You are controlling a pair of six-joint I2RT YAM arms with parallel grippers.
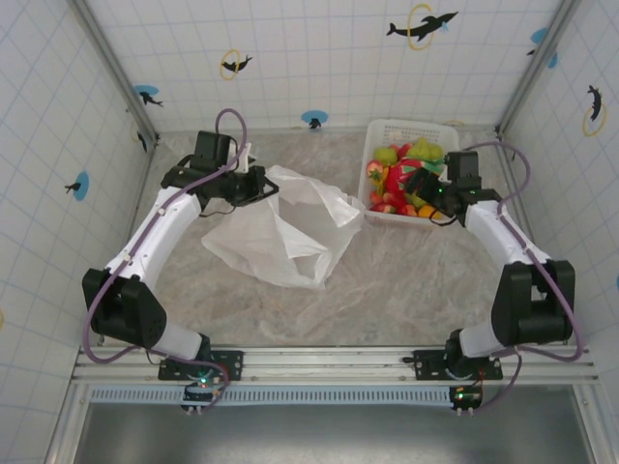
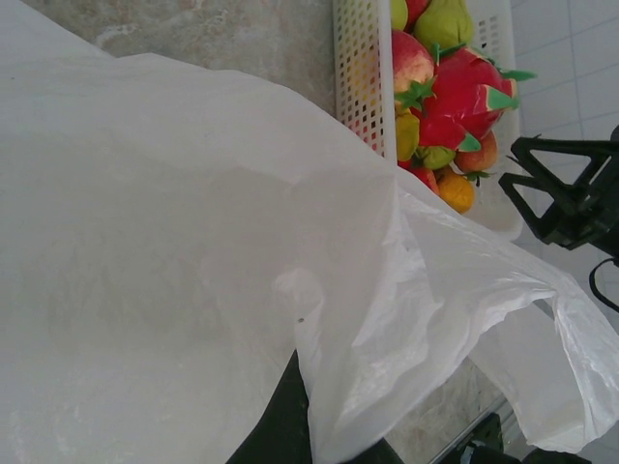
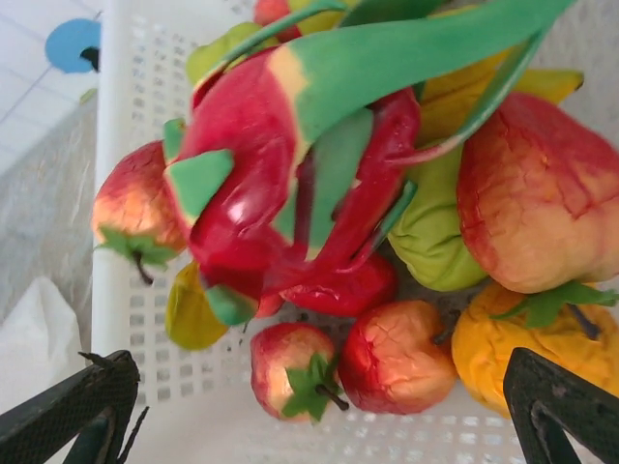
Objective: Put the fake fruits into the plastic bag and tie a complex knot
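The plastic bag (image 1: 285, 227) lies crumpled at the table's middle. My left gripper (image 1: 253, 184) is shut on its upper rim and holds that edge lifted. In the left wrist view the white film of the plastic bag (image 2: 193, 242) drapes over my dark finger (image 2: 280, 425). The fake fruits (image 1: 406, 174) are piled in a white lattice basket (image 1: 387, 130). My right gripper (image 1: 418, 186) hovers over its near end, open wide with nothing between the fingers. The right wrist view has my right gripper (image 3: 319, 382) straddling two small red apples (image 3: 295, 372), just below a dragon fruit (image 3: 280, 164).
A green pear (image 3: 435, 232), a large apple (image 3: 542, 193) and an orange (image 3: 513, 338) crowd the basket's right side. The basket's wall (image 3: 126, 319) runs close to my right gripper's left finger. Tiled enclosure walls (image 1: 58, 145) surround the marble table (image 1: 416, 280).
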